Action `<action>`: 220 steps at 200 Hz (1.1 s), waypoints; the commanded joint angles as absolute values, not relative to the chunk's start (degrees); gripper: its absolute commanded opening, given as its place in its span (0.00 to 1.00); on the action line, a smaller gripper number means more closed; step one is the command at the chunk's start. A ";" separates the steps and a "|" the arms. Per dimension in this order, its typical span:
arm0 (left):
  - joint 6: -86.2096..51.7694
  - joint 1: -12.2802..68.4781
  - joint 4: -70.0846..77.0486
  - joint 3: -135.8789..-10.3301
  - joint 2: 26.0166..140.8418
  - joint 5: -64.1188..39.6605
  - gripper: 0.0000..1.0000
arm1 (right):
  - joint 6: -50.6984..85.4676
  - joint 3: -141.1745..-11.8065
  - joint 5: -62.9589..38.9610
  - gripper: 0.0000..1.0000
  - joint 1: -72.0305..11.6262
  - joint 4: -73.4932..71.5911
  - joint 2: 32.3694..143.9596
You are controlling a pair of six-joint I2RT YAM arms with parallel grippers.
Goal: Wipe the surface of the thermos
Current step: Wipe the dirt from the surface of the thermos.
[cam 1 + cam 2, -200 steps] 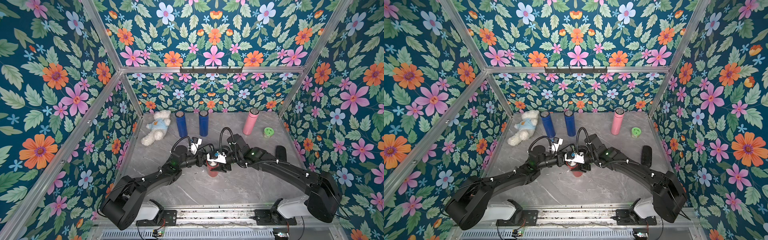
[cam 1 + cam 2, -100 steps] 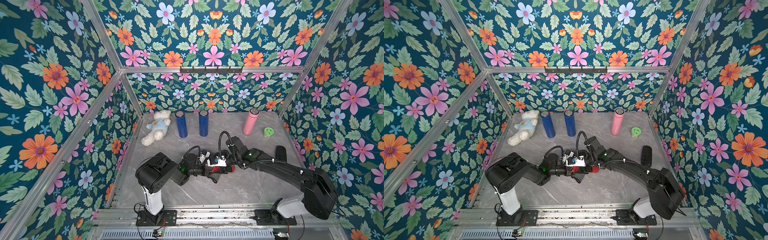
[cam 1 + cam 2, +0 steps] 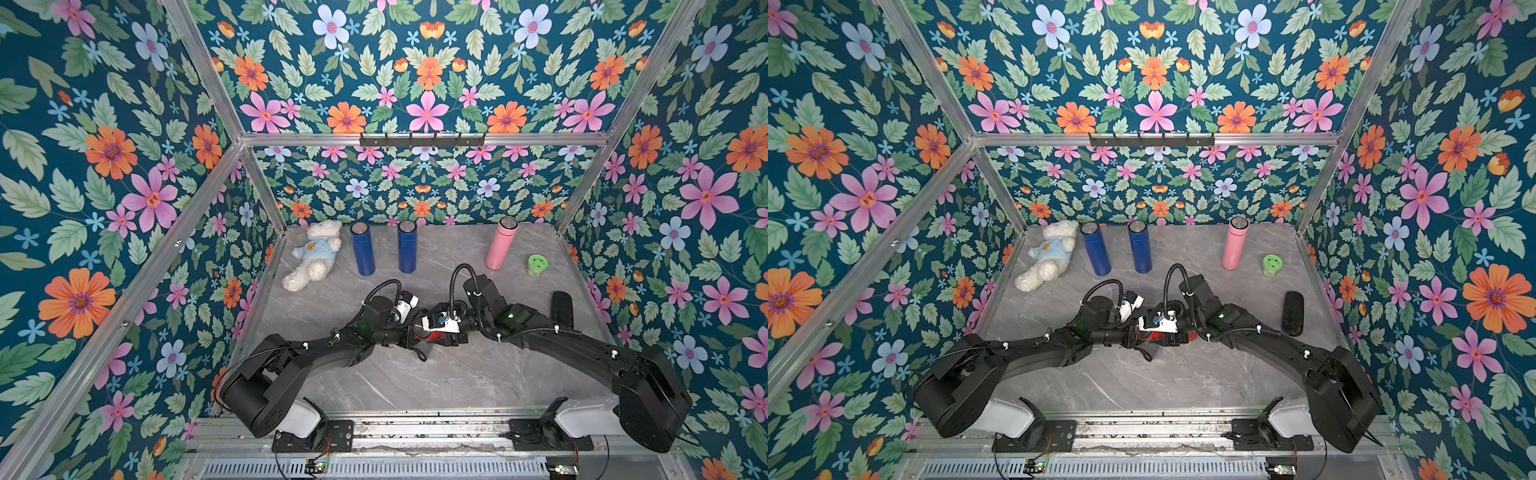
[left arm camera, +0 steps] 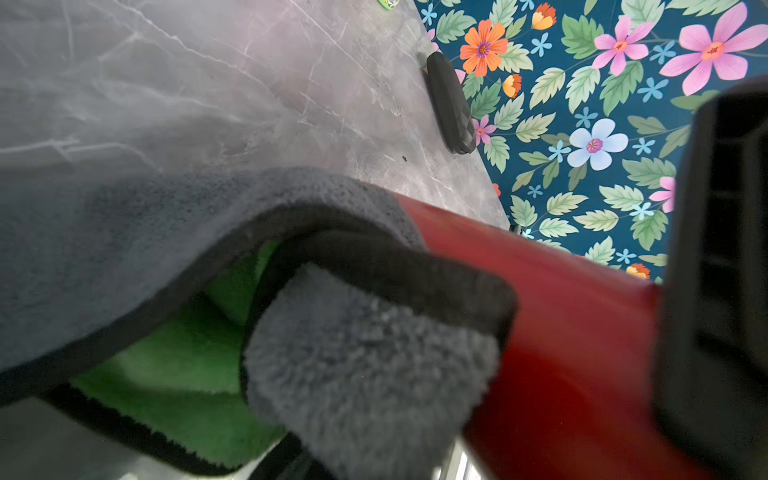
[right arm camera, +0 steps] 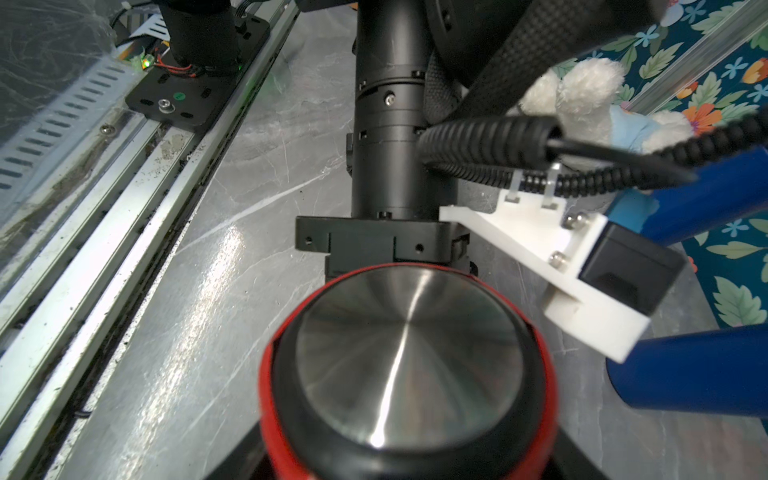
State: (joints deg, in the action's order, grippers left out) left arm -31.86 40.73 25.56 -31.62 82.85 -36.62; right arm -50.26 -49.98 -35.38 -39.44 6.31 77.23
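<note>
Left gripper pinched on grey-green cloth, cloth edge against red thermos, right gripper clamped round it, open table in front.

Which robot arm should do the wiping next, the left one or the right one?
Left. The left arm has its jaws shut on the grey cloth, which lies against the red thermos. The right arm grips that thermos in its jaws, so it is busy steadying it.

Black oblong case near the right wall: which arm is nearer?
Right. The right arm passes close by the black oblong case. The left arm, gripping a grey-green cloth, lies farther off, beyond the red metal thermos that the right pincer holds.
</note>
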 commanded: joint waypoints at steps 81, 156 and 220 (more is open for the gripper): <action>-21.11 40.95 3.01 -36.56 63.46 -20.18 0.00 | -19.40 -41.11 -22.18 0.00 -40.37 -23.67 68.82; -17.41 40.47 -8.34 -45.72 57.37 -10.73 0.00 | -12.86 -34.97 -10.11 0.00 -42.67 -35.78 71.40; -15.67 40.48 -11.70 -55.18 62.18 -13.35 0.00 | -11.58 -28.81 -9.29 0.00 -43.26 -47.62 74.14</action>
